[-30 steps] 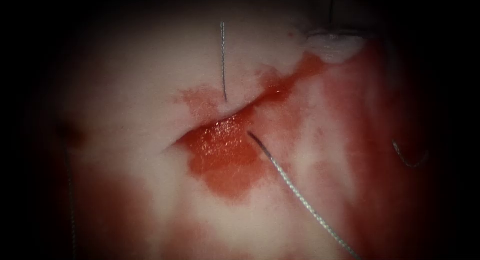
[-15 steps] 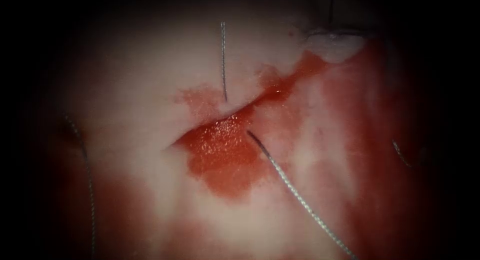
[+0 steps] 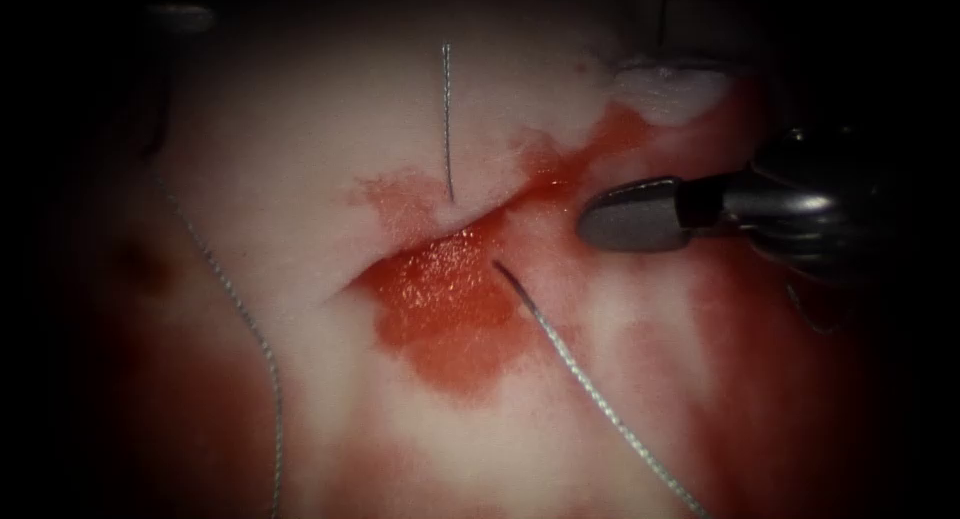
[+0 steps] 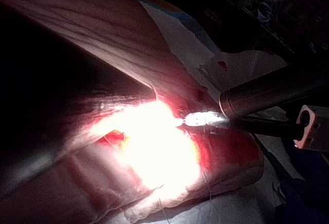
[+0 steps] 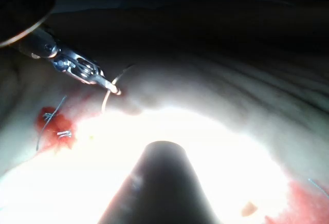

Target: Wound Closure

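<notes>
Your right tool (image 3: 625, 214) is reaching in just to the right of the cut (image 3: 440, 279), jaws together and holding nothing. Your left tool (image 5: 110, 86) is clamping the needle (image 5: 106, 99) near one end (above the tissue (image 3: 330, 119), not in it). Thread (image 3: 590, 384) is trailing from the cut, below your right tool.

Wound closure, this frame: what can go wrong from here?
1. Right gripper, holding nothing, sits close to the cut beside two thread ends; it may snag one or press the tissue.
2. Left gripper holds the needle near one end, seemingly outside the tissue; it may twist in the grip.
3. Red fluid hides the cut's edges.
</notes>
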